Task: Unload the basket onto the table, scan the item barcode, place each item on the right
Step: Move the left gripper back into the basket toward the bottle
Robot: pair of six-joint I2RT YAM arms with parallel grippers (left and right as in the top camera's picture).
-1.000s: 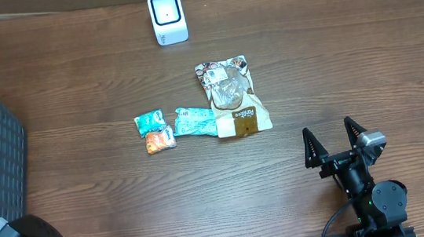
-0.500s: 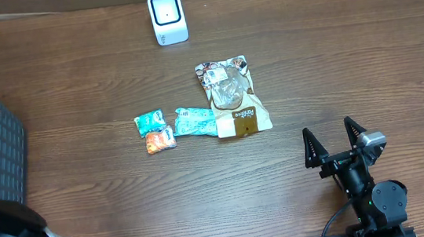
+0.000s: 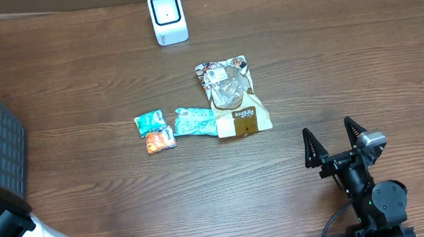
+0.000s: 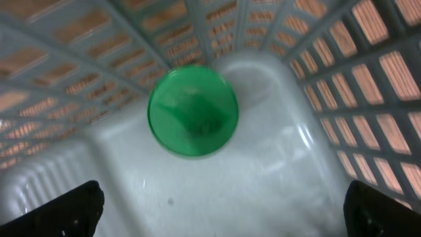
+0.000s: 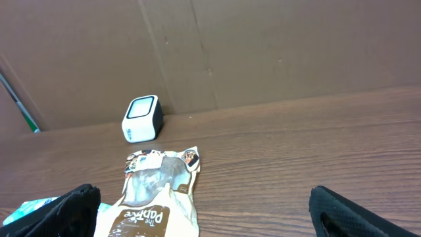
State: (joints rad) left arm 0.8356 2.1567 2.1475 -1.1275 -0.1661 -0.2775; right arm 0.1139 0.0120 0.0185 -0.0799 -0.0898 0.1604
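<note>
Brown-and-white printed snack pouch (image 3: 232, 100) is laid flat mid-table, near the white box-shaped scanner (image 3: 167, 17); a teal foil packet (image 3: 194, 121) is seen just beside it; the right gripper (image 3: 327, 128) is spread open over bare wood, nothing clamped; the left gripper (image 4: 227, 197) is likewise parted, empty, inside the grey mesh basket (image 4: 368, 99) over a green round disc (image 4: 193, 110).

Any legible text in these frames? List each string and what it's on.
"The Pan…" on the brown-and-white pouch, right wrist view; rest of the word unclear.
Long teal packet, small teal packet, orange packet: print too small to read.
Scanner: no legible marking.
</note>
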